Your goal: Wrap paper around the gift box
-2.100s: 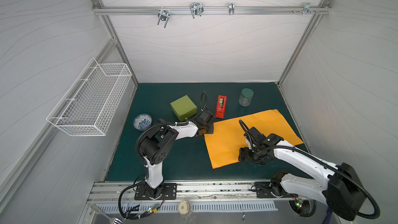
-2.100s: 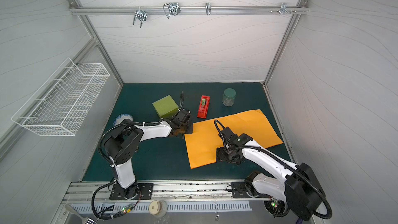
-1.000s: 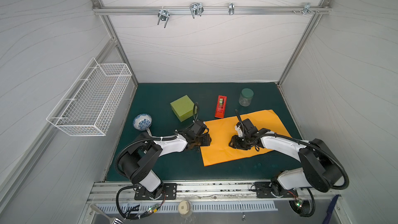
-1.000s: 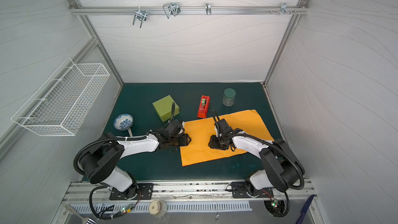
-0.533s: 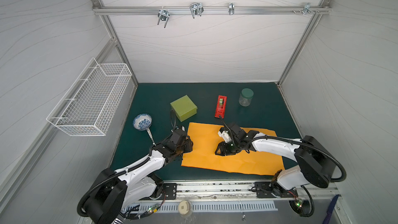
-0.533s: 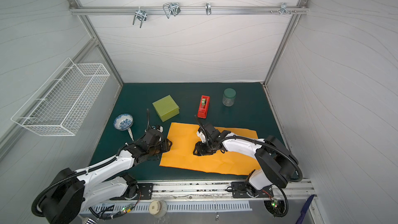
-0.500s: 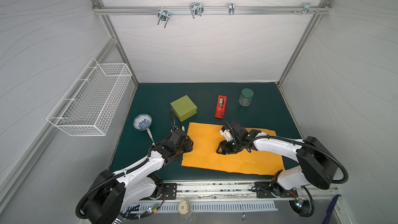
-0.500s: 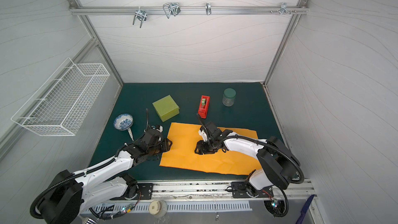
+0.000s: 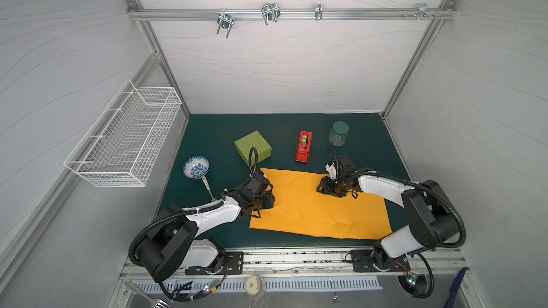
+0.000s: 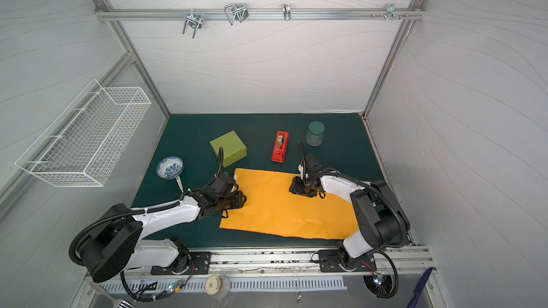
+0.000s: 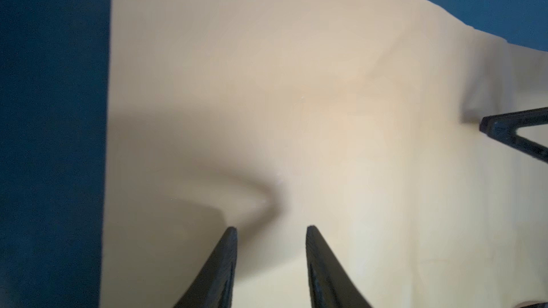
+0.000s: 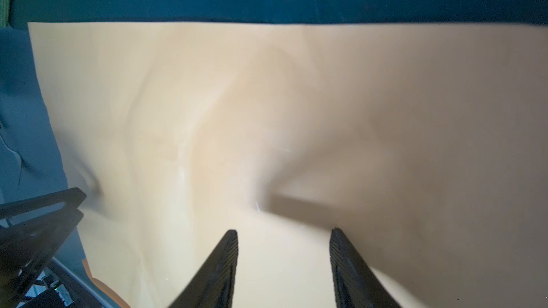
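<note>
The paper [image 9: 320,205] lies flat on the green surface [image 9: 213,131], near the front & about mid. The gift box [image 9: 252,147] sits on the surface just past the paper's far left corner. A black cable from the left arm crosses the box's near corner, so can't tell if box & paper touch. In the right wrist view only a thin green strip of the box shows, cut off at the edge.

The left gripper [image 9: 268,198] is low over the paper's left edge & hides part of it. In both top views it's just a dark lump, w/ tips hard to see. In the left wrist view its fingers [image 11: 219,268] are spread, w/ paper showing between & nothing pinched.

The right gripper [image 9: 324,188] is by the paper's far edge, and the right arm hides the far right corner. Its fingers [image 12: 219,268] are spread too, holding nothing. Both wrist views are blurry & the paper looks pale there. Can't tell if the tips press on it.
</note>
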Available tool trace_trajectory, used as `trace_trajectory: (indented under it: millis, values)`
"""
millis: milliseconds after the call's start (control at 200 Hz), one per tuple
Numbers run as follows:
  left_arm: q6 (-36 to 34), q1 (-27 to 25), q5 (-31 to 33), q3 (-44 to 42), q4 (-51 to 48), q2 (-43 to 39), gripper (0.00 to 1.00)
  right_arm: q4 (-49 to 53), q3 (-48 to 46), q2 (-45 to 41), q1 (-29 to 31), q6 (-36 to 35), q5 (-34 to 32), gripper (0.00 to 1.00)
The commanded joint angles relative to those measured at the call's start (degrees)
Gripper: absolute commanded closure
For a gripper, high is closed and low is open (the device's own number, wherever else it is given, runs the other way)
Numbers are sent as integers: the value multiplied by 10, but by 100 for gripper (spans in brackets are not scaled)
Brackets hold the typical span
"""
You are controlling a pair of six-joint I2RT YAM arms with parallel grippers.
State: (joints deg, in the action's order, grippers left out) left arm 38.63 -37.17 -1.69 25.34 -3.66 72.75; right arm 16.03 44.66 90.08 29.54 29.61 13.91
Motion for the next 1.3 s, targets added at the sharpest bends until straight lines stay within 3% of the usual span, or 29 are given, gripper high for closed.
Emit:
trace_trajectory:
  millis: [0,365,590,715,790,905,1061,1296]
  values:
    - [21,11,41,-34,-5,-47,60,-24,26,72,35,-20,22,51]
    - [-3,98,70,-33,-55,-99,57,-26,125,139,83,-35,64,54]
    - [-11,100,64,-17,-89,-174,56,42,102,32,35,-82,22,43]
    - [0,99,-10,-12,-34,-165,53,56,73,7,13,-77,10,40]
    - [5,94,-37,5,-20,-116,53,48,59,11,25,-64,5,40]
    - [7,96,-26,19,-17,-70,54,12,42,30,54,-29,9,42]
    - [-6,119,-10,36,-34,-76,54,-58,32,66,92,26,11,49]
    - [4,196,-12,76,-55,-83,51,-150,66,129,128,113,-4,56]
